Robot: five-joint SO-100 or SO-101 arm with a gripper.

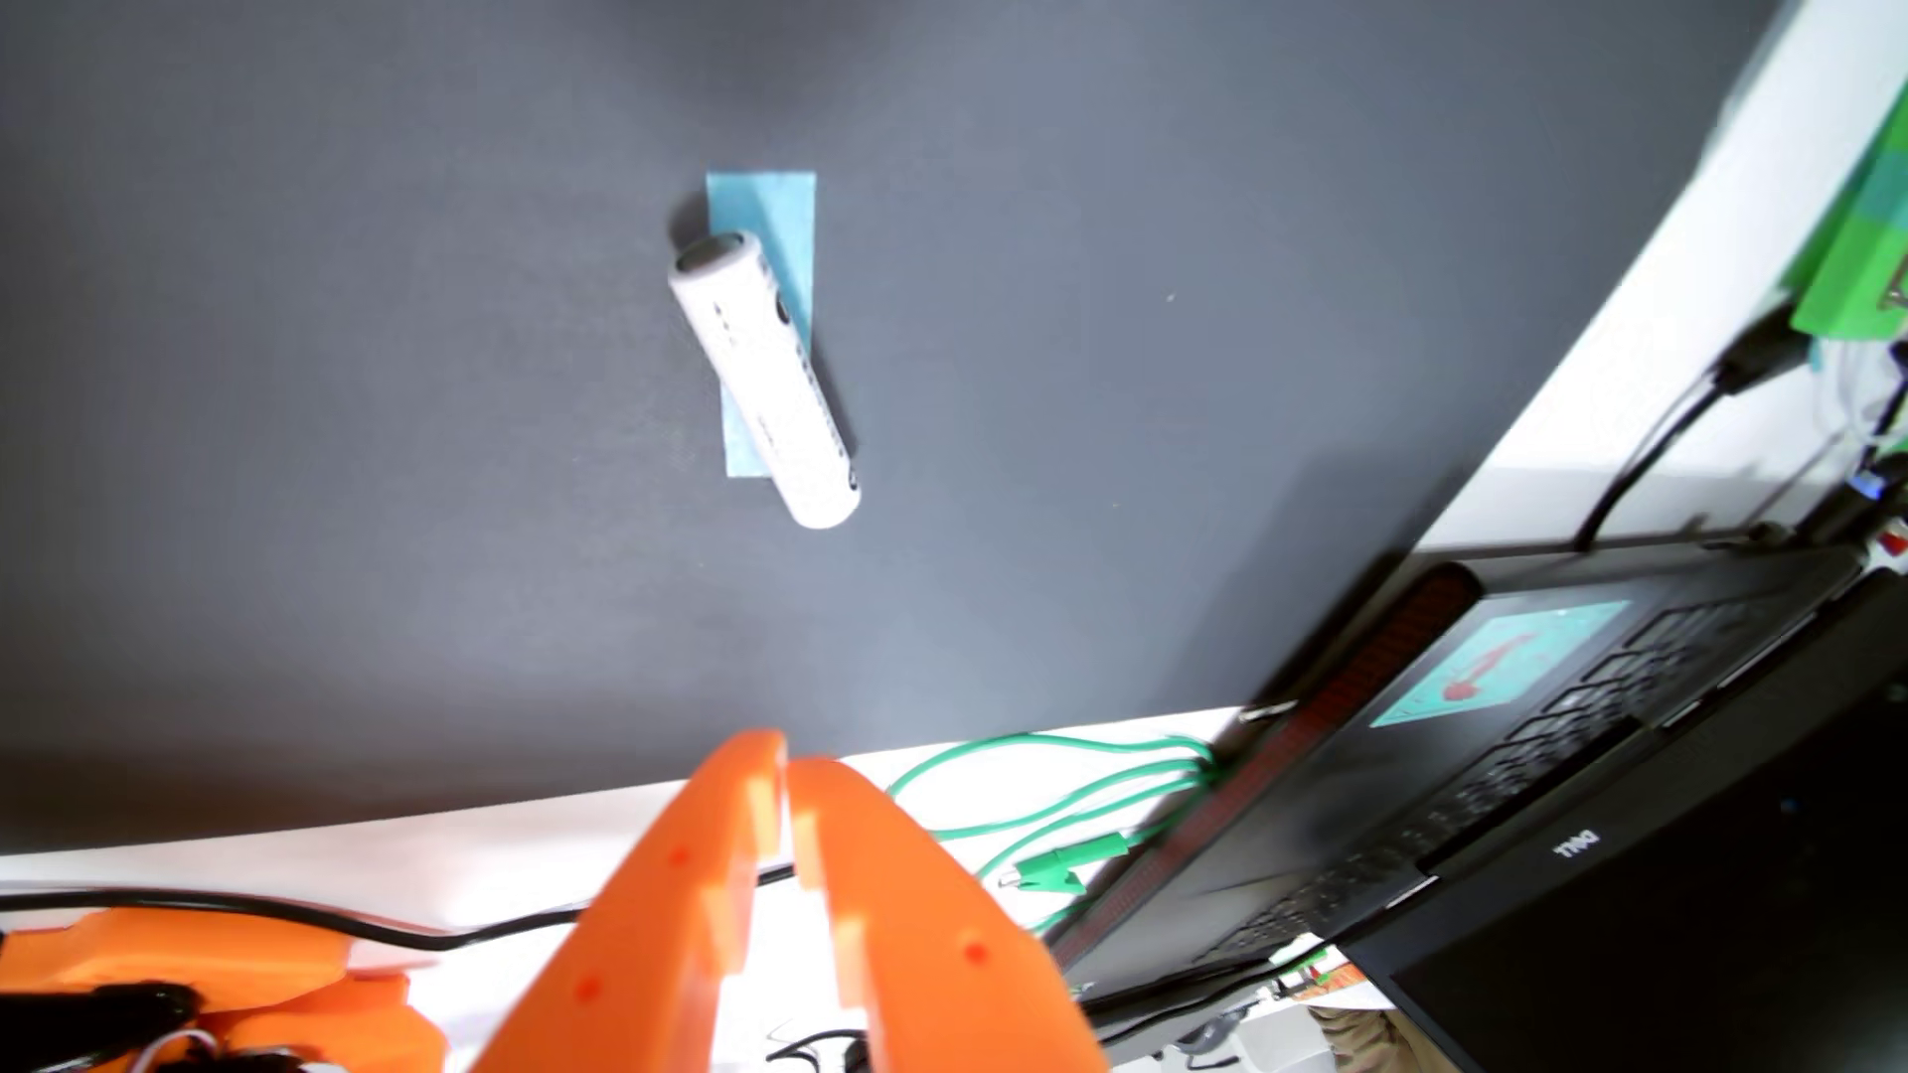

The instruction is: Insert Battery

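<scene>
White battery (764,380) lies well apart from the closed gripper (787,769).

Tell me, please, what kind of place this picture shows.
Probably a hobbyist's or lab electronics desk. An open Dell laptop, green alligator-clip leads and a green 3D-printed part with cables surround a dark mat, where a white cylindrical battery lies on blue tape.

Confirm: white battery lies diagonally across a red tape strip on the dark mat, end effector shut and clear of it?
Not quite. The tape strip is blue, not red, as the wrist view shows. The rest holds: the white battery lies diagonally across it on the dark mat, the end effector shut and clear.
</scene>
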